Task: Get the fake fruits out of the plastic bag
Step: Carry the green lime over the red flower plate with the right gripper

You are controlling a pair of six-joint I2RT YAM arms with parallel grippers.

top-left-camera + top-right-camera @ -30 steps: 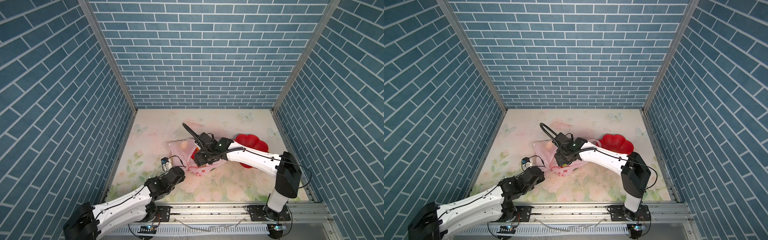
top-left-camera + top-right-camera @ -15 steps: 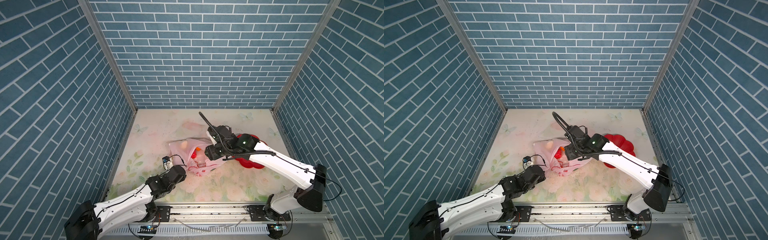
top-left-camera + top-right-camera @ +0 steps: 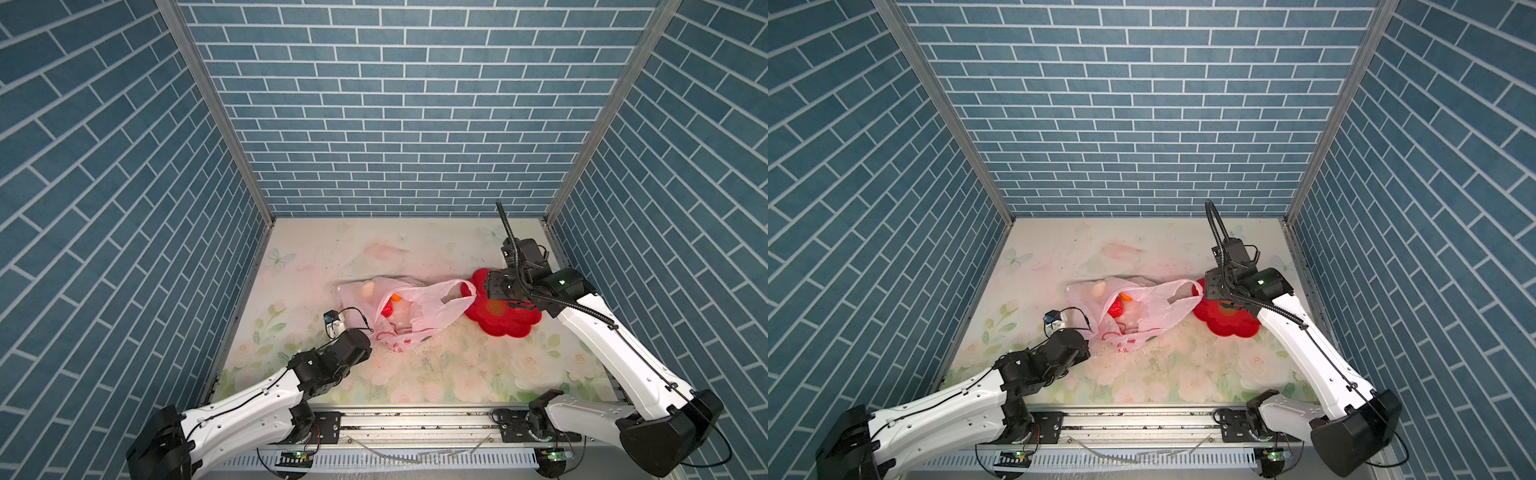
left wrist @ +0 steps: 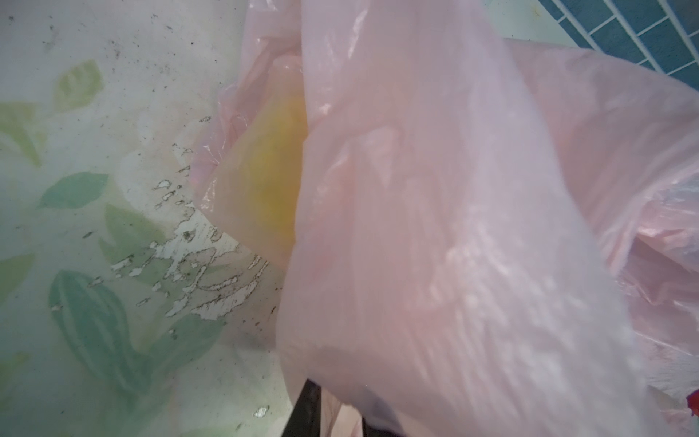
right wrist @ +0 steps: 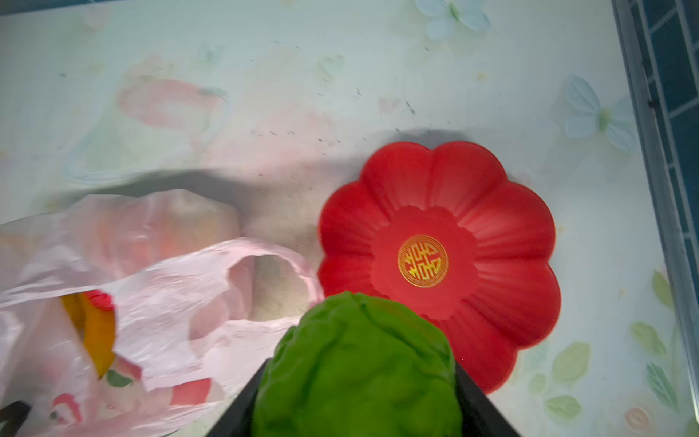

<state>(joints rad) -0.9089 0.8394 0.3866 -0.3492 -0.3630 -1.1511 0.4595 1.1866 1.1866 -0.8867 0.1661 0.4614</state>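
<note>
Right gripper (image 5: 361,372) has swung from thin pale-pink plastic bag (image 3: 424,307) to above red flower-shaped plate (image 5: 491,212), clamping bumpy green plastic ball (image 5: 351,340); left gripper (image 3: 369,334) pinches bag edge.

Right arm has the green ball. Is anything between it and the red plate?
Nothing visible. The green ball, held in the right gripper, hangs by the red plate, whose dish is bare. Only a loop handle of the plastic bag reaches its rim on one side.
</note>
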